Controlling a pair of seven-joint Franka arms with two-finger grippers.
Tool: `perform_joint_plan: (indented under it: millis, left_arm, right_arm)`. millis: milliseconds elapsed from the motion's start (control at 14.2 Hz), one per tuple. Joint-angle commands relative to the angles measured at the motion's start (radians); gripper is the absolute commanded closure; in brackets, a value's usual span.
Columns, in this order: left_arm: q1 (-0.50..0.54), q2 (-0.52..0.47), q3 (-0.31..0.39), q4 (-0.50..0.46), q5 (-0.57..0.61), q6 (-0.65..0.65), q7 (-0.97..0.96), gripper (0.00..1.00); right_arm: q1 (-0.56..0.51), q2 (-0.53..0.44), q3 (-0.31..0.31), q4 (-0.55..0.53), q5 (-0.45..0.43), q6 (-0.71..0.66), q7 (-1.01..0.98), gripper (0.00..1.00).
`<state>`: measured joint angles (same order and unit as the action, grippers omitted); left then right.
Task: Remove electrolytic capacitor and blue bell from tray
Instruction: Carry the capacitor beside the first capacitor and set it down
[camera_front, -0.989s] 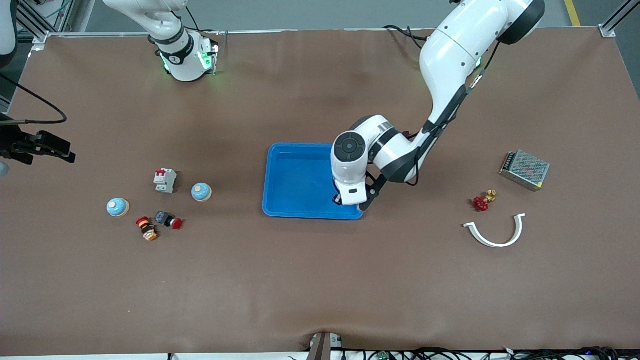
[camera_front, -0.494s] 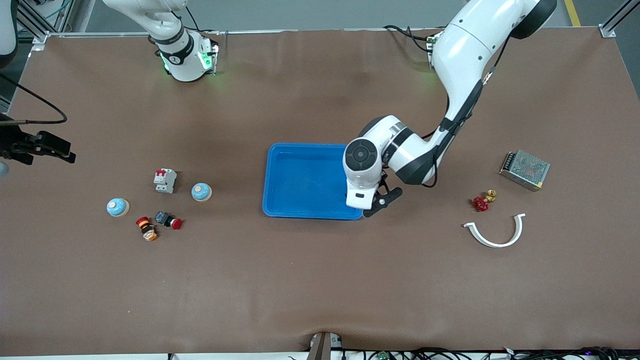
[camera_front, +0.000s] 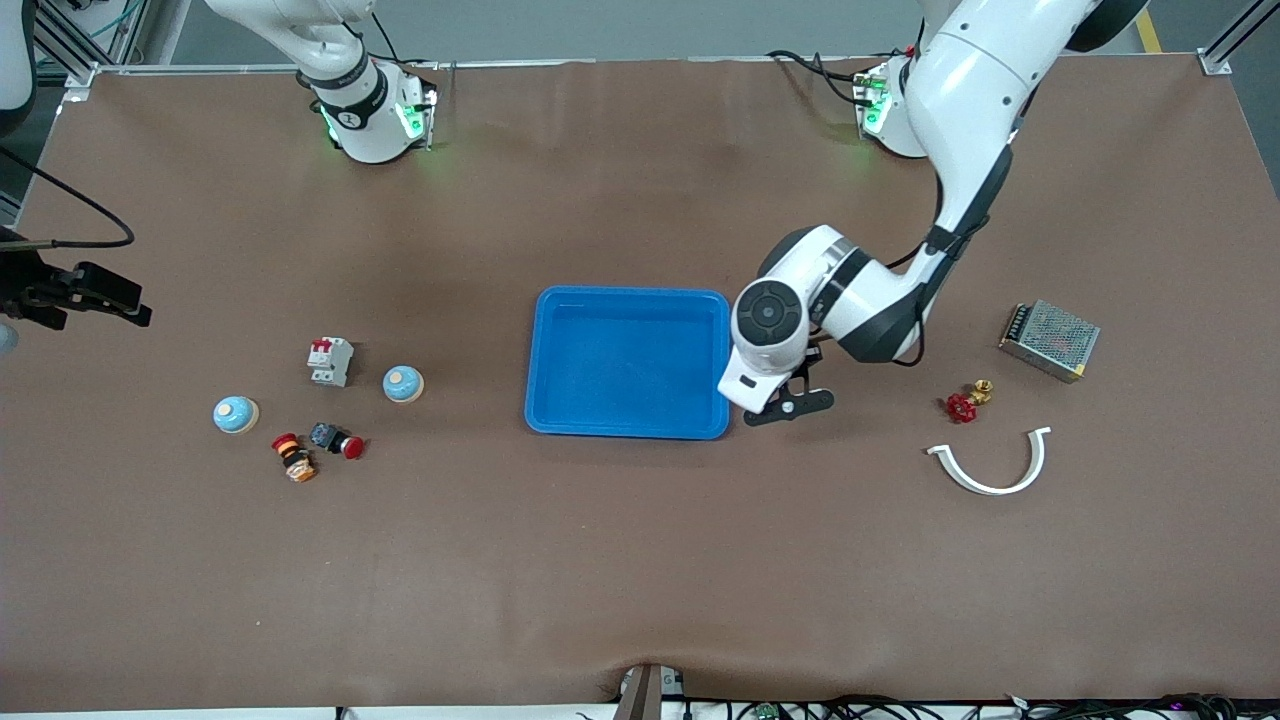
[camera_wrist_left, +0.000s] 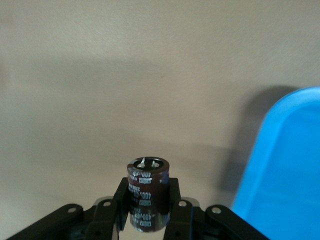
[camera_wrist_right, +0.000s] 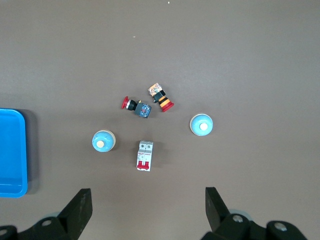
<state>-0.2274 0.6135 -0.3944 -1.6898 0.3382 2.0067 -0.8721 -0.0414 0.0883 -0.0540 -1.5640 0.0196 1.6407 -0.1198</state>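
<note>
**Capacitor held beside tray**

Waiting high over the table's right-arm end: right gripper (camera_wrist_right: 145, 212), jaws wide, empty. Below it, two bells (camera_front: 403, 383) on the table. Clamped on the capacitor (camera_wrist_left: 146, 192), just off the blue tray (camera_front: 560, 415)'s edge: left gripper (camera_wrist_left: 147, 207).

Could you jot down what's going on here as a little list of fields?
left gripper: shut on the capacitor, beside the blue tray, not over it
right gripper: open, waiting high over the bells
tray: nothing in it
bells: two, and, on the table toward the right arm's end
near the bells: breaker, two push buttons
</note>
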Motion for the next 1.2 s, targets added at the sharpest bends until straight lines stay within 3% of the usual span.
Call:
perform_joint_plan:
  millis: [0,283,1130]
  left_arm:
    - [0.046,-0.075,-0.018,-0.123,0.013,0.059,0.119,1.00]
    - [0.092,-0.139,-0.018,-0.318,0.074,0.305,0.123,1.00]
    - [0.126,-0.181,-0.018,-0.441,0.079,0.358,0.223,1.00]
  right_arm:
    - [-0.012,-0.024,0.014,-0.022,0.003,0.010,0.015,0.00]
    - [-0.015,-0.024,0.014,-0.021,0.003,0.008,0.015,0.00]
    - [-0.006,-0.024,0.020,-0.007,0.005,-0.001,0.015,0.00]
